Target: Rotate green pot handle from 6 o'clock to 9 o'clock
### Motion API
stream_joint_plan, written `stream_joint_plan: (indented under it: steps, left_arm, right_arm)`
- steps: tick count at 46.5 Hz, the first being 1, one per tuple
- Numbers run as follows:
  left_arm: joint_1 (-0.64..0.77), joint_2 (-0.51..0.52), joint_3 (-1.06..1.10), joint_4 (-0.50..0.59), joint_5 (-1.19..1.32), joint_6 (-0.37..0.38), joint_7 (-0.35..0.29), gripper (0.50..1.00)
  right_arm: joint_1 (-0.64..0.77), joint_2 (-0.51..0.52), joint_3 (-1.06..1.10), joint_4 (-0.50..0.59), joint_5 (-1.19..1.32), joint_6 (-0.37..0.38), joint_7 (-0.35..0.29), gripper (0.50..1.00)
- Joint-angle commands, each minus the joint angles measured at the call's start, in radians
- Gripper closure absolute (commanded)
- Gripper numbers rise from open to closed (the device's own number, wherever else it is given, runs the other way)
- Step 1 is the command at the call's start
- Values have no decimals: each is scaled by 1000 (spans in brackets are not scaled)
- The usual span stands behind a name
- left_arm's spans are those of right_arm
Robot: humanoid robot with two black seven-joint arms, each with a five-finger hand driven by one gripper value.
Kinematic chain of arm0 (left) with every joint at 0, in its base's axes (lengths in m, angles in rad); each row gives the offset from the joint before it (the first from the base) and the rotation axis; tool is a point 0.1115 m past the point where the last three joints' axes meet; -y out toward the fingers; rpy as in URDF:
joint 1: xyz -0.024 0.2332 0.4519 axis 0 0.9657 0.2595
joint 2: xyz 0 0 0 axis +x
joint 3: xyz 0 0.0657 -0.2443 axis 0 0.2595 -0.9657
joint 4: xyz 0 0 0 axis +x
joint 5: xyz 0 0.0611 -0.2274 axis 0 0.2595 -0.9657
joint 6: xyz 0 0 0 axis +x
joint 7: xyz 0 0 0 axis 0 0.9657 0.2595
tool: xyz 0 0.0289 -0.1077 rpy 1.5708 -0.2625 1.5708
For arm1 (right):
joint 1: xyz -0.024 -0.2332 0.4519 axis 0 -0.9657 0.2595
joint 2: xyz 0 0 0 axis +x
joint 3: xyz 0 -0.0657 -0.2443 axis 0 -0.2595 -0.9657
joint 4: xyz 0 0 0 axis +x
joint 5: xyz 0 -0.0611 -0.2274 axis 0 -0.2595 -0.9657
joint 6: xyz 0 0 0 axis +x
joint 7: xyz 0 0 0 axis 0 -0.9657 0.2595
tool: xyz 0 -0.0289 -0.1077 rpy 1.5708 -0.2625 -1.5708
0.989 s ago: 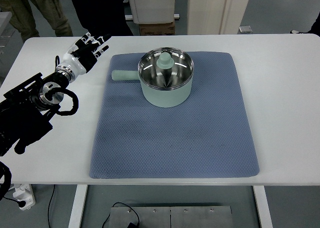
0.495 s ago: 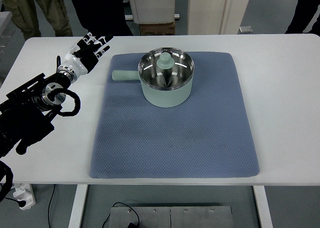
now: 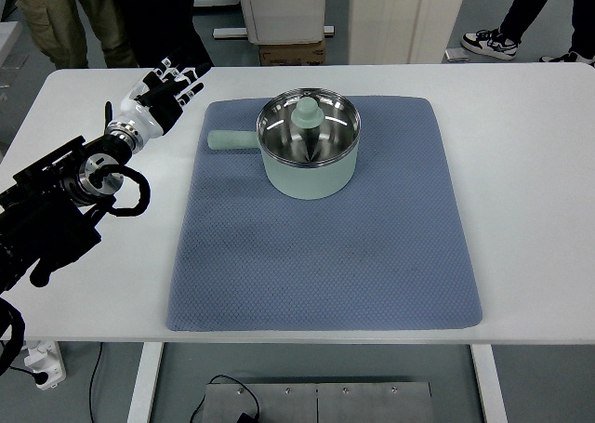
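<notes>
pot: green pot (image 3: 310, 158) sits on the far half of the blue mat (image 3: 325, 256), to the right of the left hand and a little nearer the robot, well apart from it
handle: pot handle (image 3: 231, 140) sticks out toward the left hand, pointing at picture-left, so it already reads as 9 o'clock; task looks done or nearly so
lid: steel lid (image 3: 316, 135) with green knob (image 3: 308, 112) sits on the pot, knob upright
left hand: left hand (image 3: 160, 98) hovers over the white table (image 3: 521, 144), beyond the mat's left far corner, fingers spread and relaxed, holding nothing, not touching the handle
right hand: not in view
handling: pot likely rigid metal, moderate weight, contents unknown; body smooth and probably slippery; lid looks loose and could rattle or slide if the pot tilts; textured mat probably grips the base, so turning may drag the mat
where to grip: best guess is the handle near its free end, wrapped by the fingers, for leverage; push sideways, do not lift
hidden: inside of pot covered by the lid; far side of pot body not visible; left arm partly cut off at the left edge, palm side of hand hard to read
background: people's legs and shoes (image 3: 493, 42) beyond the table, cut off by the top edge; white bins (image 3: 409, 19) there too
</notes>
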Motion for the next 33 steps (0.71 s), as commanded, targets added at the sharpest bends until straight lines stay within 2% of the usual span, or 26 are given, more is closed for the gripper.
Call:
stream_joint_plan:
  steps: [1, 33]
  left_arm:
    - [0, 0, 0, 0, 1, 0, 0, 500]
    - [-9, -2, 0, 0, -1, 2, 0, 500]
  right_arm:
    - [5, 0, -1, -2, -1, 0, 5, 500]
    - [6, 0, 6, -3, 5, -14, 3, 500]
